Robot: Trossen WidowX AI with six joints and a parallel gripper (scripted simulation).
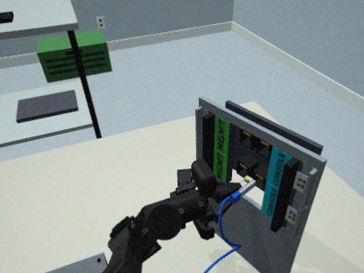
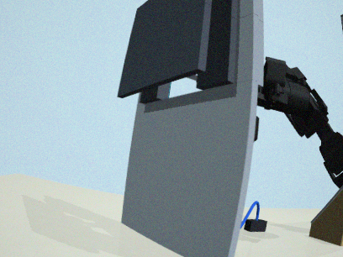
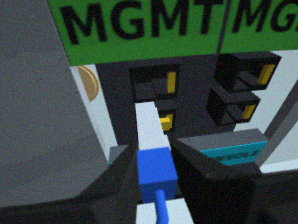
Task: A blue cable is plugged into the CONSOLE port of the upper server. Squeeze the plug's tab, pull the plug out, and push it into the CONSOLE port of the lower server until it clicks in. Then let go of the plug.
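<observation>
In the top view, an upright panel (image 1: pixel 263 236) (image 2: pixel 185 168) stands on a tabletop (image 1: pixel 67 192) (image 2: pixel 55 218) at right of the frame. Port openings sit in its upper part, between the MGMT strip (image 1: pixel 221 147) (image 3: pixel 140 30) on their left and the CONSOLE strip (image 1: pixel 274 183) (image 3: pixel 235 152) on their right. The arm (image 1: pixel 165 220) (image 2: pixel 294 94) reaches in from the bottom, left of the panel. A shelf unit (image 1: pixel 85 85) fills the upper left, before the wall (image 1: pixel 165 18).

You are in a room set up like a server or network workshop: grey walls, pale baseboard, a wall outlet (image 1: pixel 100 21). Before you, an upright grey panel (image 1: pixel 260 232) (image 2: pixel 189 155) stands on a cream surface (image 1: pixel 67 187) (image 2: pixel 67 227), its ports marked MGMT and CONSOLE. Off to the side, a shelf unit (image 1: pixel 85 85) and a green slotted box (image 1: pixel 95 45).
</observation>
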